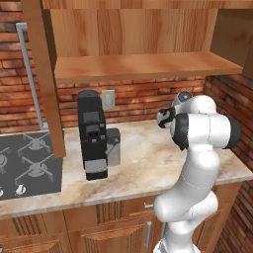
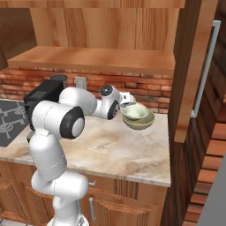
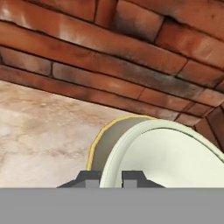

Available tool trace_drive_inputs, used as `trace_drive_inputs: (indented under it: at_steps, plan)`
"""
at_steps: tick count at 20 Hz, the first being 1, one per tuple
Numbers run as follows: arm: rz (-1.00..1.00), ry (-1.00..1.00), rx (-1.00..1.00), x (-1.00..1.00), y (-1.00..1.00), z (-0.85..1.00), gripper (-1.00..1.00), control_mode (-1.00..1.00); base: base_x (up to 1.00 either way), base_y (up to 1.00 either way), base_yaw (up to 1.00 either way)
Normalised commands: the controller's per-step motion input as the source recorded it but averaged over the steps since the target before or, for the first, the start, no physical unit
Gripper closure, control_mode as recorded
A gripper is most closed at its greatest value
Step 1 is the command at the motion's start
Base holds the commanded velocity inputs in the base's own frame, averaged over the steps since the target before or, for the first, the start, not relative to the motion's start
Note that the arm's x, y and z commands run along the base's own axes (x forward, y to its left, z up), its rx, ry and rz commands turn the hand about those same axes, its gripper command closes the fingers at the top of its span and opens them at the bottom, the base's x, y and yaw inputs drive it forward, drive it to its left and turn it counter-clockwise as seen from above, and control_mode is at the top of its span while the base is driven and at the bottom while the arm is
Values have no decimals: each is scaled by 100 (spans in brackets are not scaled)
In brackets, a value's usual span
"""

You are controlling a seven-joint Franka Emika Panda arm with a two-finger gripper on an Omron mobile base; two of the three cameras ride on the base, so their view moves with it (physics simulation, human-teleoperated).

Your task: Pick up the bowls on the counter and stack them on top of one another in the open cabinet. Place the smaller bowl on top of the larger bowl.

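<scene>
1. The smaller bowl (image 2: 134, 111) is sitting between the two fingertips of the pincer (image 3: 111, 176), which is clenched on its rim; in the hand view the pale rim is passing right between the dark tips.
2. The larger bowl (image 2: 140, 122) is lying just under the smaller one, with its olive-tan wall (image 3: 105, 144) showing behind the pale rim. I cannot tell if the two bowls are touching each other.
3. Both bowls are in front of the pincer and near the brick wall (image 3: 109, 61), the larger one resting on the counter.
4. The open cabinet (image 2: 97, 59) is standing above the pincer, and its plank shelf is bare.
5. A black coffee machine (image 1: 93, 136) is standing on the counter to the left of the pincer, well apart from the bowls.
</scene>
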Motion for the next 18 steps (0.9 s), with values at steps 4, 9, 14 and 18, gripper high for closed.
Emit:
trace_drive_inputs:
  at_steps: [4, 9, 14, 18]
  plan:
    - [0, 0, -3, 41, -19, -33, 100, -100, 0, 0, 0]
    - [0, 0, -1, 45, -32, -21, 100, -100, 0, 0, 0]
    - [0, 0, 0, 40, -34, -11, 100, -100, 0, 0, 0]
    - [0, 3, 0, 26, -19, -8, 100, -100, 0, 0, 0]
